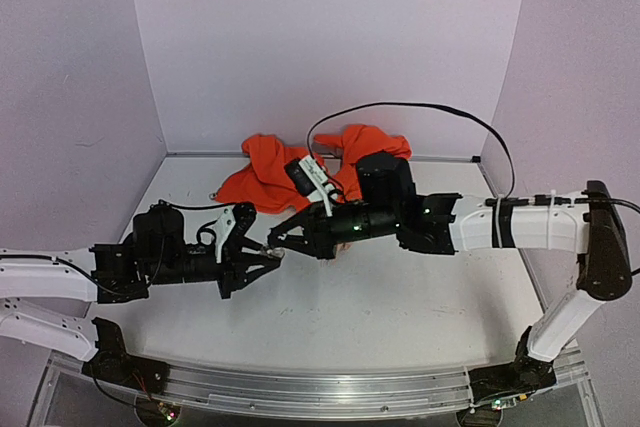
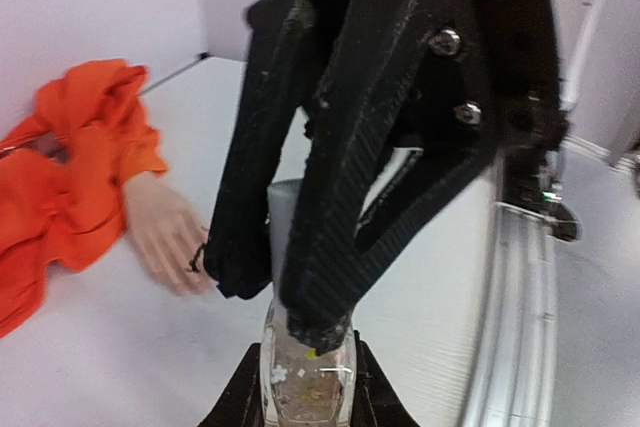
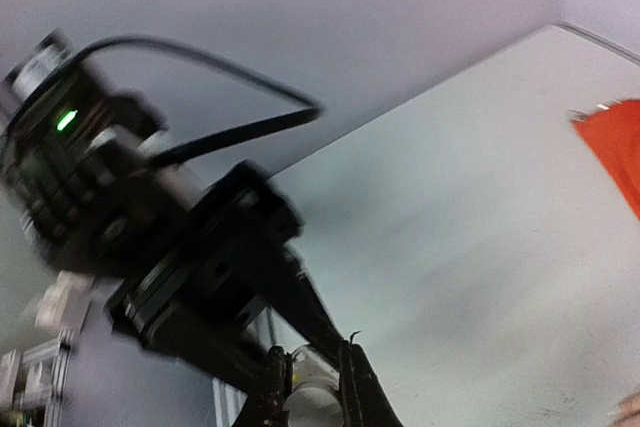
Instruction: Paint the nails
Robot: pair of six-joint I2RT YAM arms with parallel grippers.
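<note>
My left gripper (image 1: 258, 255) is shut on a small clear glass bottle (image 2: 305, 377) with glittery contents, held on its side above the table. My right gripper (image 1: 280, 244) comes from the right and is shut on the bottle's grey cap (image 2: 283, 202); the cap also shows between its fingers in the right wrist view (image 3: 312, 399). The flesh-coloured mannequin hand (image 2: 160, 232) lies on the table to the right of the bottle, in an orange sleeve (image 2: 70, 177). Its fingertips are partly hidden behind my right gripper's finger, and the nails are too blurred to make out.
The orange fabric (image 1: 275, 172) is heaped at the back middle of the table, with a white block (image 1: 308, 177) and a black cable (image 1: 420, 109) over it. A metal rail (image 1: 320, 387) runs along the front edge. Purple walls close off the back and sides.
</note>
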